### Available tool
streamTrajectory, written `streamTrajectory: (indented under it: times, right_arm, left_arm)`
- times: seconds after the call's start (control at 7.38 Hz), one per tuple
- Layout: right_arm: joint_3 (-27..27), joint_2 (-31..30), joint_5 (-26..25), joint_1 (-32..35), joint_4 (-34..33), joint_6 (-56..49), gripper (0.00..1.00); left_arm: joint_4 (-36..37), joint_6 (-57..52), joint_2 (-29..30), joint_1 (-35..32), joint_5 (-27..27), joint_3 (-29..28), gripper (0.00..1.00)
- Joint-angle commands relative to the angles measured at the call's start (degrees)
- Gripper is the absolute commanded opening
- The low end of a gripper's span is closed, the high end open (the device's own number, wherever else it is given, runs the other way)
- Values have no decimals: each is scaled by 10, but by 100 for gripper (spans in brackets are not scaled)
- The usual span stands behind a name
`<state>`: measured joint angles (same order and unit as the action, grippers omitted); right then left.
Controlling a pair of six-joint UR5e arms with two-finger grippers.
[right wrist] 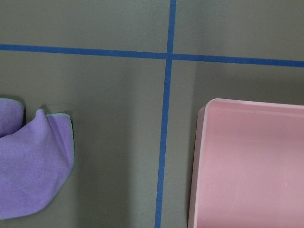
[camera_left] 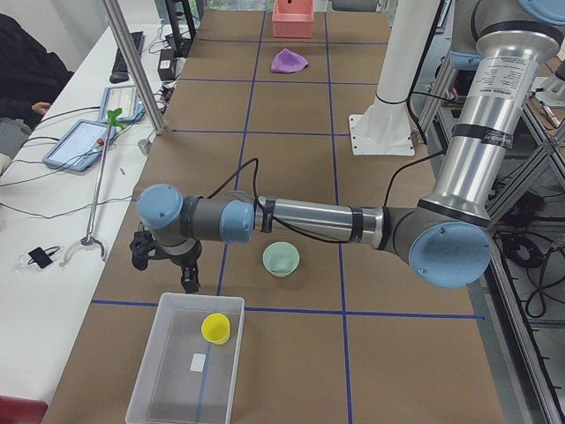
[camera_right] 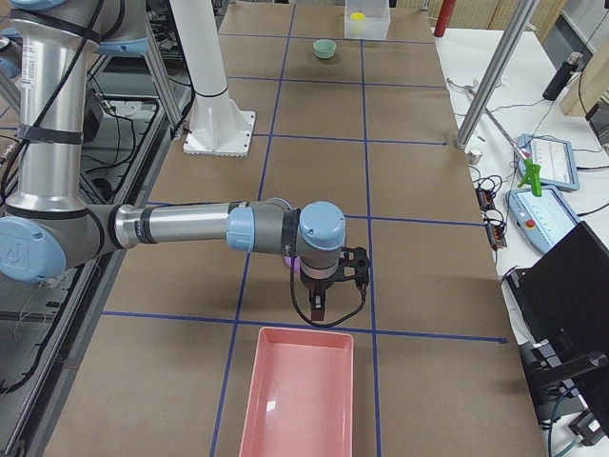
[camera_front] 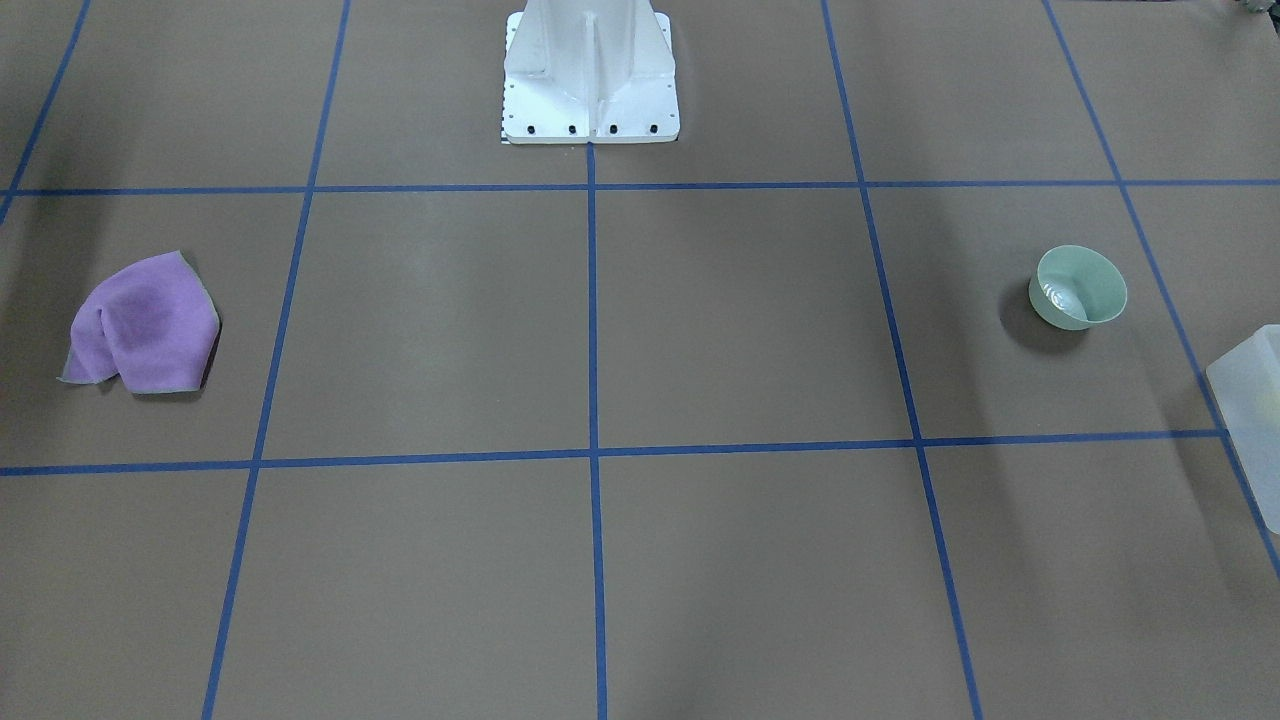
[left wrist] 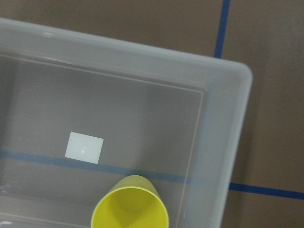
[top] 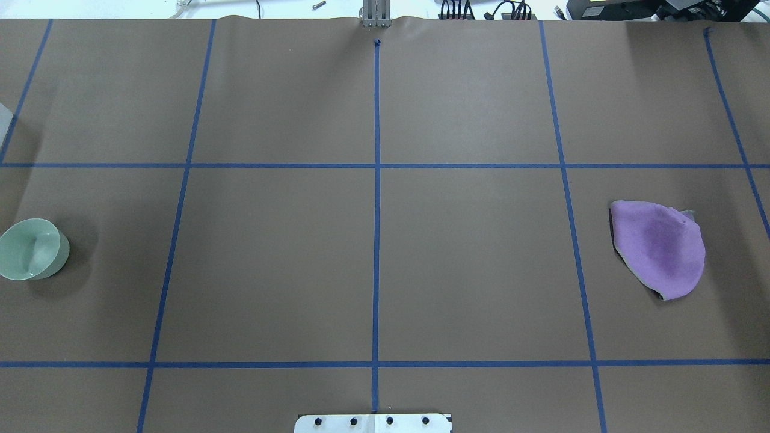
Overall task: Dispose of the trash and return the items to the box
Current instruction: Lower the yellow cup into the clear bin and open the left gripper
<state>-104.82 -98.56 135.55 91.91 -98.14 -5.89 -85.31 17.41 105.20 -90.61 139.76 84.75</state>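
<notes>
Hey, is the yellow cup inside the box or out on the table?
Inside: the yellow cup stands upright, open end up, on the floor of the box.

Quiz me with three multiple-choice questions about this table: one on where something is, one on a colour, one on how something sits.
1. Where is the yellow cup?
A on a shelf
B in the translucent bin
C on the floor

2. What colour is the cloth?
A orange
B purple
C black

3. How does the mint-green bowl sit?
A upside down
B stacked in another bowl
C upright, opening up

Answers: 1 B, the cup stands within the bin's walls. 2 B, the overhead view shows it plainly purple. 3 C, its hollow inside faces the camera.
</notes>
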Motion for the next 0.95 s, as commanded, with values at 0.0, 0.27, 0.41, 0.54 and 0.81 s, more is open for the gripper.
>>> streamTrajectory:
  times: [0.0, 0.27, 0.41, 0.54, 0.81]
  right_arm:
    - [1, 0, 1, -1, 0, 0, 100]
    - [1, 0, 1, -1, 0, 0, 100]
    - [1, -1, 1, -1, 0, 0, 100]
    - [2, -1, 1, -2, -1, 0, 100]
    - [1, -2, 1, -5, -1, 0, 100]
  left_arm:
    - [-23, 151, -55, 55, 3, 113, 99]
    - [-211, 260, -167, 111, 3, 121, 99]
    - [-316, 305, -202, 140, -3, 98, 99]
    - [-395, 351, -207, 162, -2, 62, 99]
    - [-524, 394, -207, 205, -5, -17, 98]
